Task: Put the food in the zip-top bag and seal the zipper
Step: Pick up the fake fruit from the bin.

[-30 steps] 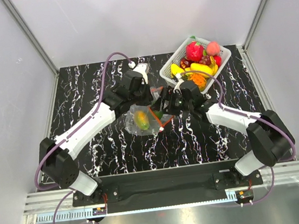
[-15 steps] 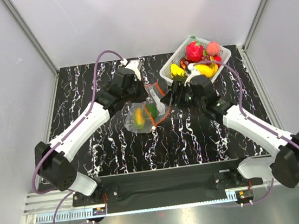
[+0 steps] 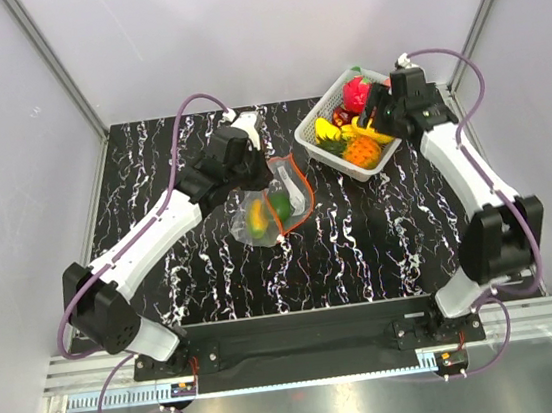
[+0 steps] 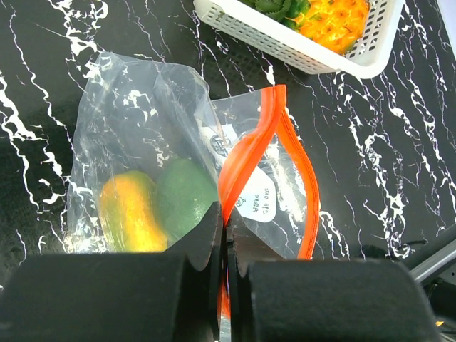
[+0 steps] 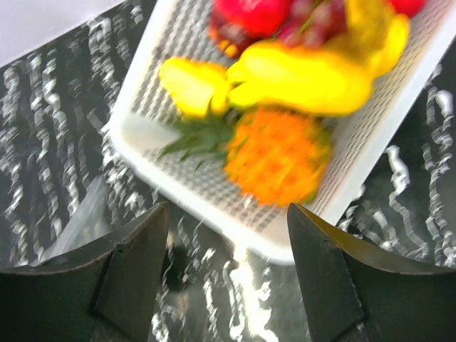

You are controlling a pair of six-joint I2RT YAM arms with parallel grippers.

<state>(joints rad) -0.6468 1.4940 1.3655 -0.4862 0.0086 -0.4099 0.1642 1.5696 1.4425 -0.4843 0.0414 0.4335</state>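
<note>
The clear zip-top bag point(image 3: 265, 211) lies at table centre with its mouth held open. It holds a yellow-orange fruit point(image 4: 127, 210) and a green fruit point(image 4: 184, 194). My left gripper point(image 4: 226, 226) is shut on the red-orange zipper point(image 4: 249, 146) at the near lip of the mouth; it also shows in the top view point(image 3: 258, 180). My right gripper point(image 5: 228, 221) is open and empty, hovering over the right side of the basket, seen in the top view point(image 3: 380, 113). Below it lie an orange pineapple point(image 5: 278, 157) and a yellow banana point(image 5: 306, 78).
The white slotted basket point(image 3: 321, 147) stands at the back right of the black marbled table, right of the bag. It holds more food, among it a red fruit point(image 3: 358, 91). Its rim point(image 4: 285, 50) shows just beyond the bag's mouth in the left wrist view.
My right arm has swung away from the bag's mouth, back and right to above the basket. My left gripper stays shut on the zipper; the green fruit now lies in the bag.
</note>
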